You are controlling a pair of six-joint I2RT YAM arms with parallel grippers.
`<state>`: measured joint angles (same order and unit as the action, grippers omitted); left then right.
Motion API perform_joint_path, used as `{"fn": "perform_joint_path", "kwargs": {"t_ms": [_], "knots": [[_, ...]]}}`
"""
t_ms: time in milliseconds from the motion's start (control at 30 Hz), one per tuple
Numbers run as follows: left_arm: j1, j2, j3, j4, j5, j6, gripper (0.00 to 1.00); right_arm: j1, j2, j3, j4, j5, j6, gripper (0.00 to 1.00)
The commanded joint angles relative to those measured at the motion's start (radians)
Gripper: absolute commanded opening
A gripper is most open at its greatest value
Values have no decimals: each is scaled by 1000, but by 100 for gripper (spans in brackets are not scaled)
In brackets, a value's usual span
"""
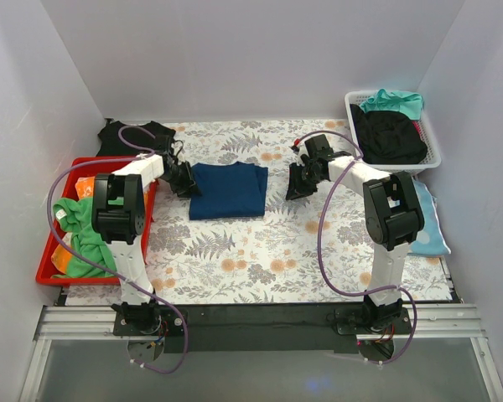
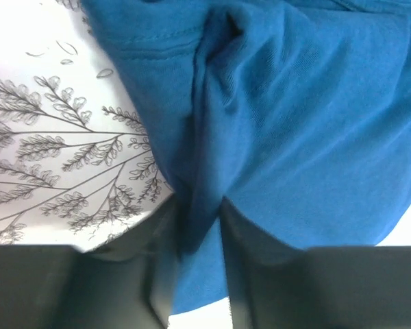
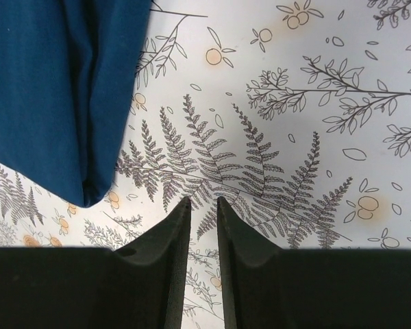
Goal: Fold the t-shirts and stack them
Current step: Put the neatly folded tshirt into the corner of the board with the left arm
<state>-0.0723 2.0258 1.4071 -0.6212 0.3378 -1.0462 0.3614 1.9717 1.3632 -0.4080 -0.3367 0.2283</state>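
White walls stand around the fern-print table (image 1: 251, 260). On its middle lies the folded blue t-shirt (image 1: 228, 190). Left of this shirt I see the red tray (image 1: 46, 260). Right of it, further back, is the white basket (image 1: 436, 155) with a black t-shirt (image 1: 390, 138) and a teal t-shirt (image 1: 394, 102). My left gripper (image 2: 197, 205) pinches a fold at the blue shirt's left edge. My right gripper (image 3: 204, 202) hangs just right of the shirt, jaws narrowly apart, empty.

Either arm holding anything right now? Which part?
Left gripper jaws pinch the folded navy blue cloth t-shirt at a bunched fold on its left edge. Right gripper: nothing held.
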Motion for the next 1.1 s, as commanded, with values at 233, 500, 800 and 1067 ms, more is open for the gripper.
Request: {"fn": "perform_joint_path", "kwargs": {"t_ms": [233,500,800,1067], "knots": [[-34,97,59,-71,-83,51,0,2,-37,8,18,4,5,27],[-90,53,257,-104,-439,83,0,4,-54,5,18,-1,14,26],[-93,132,522,-108,-735,153,0,4,-70,20,15,-21,35,26],[-92,299,763,-37,-783,255,0,5,-86,16,14,-45,66,26]]}}
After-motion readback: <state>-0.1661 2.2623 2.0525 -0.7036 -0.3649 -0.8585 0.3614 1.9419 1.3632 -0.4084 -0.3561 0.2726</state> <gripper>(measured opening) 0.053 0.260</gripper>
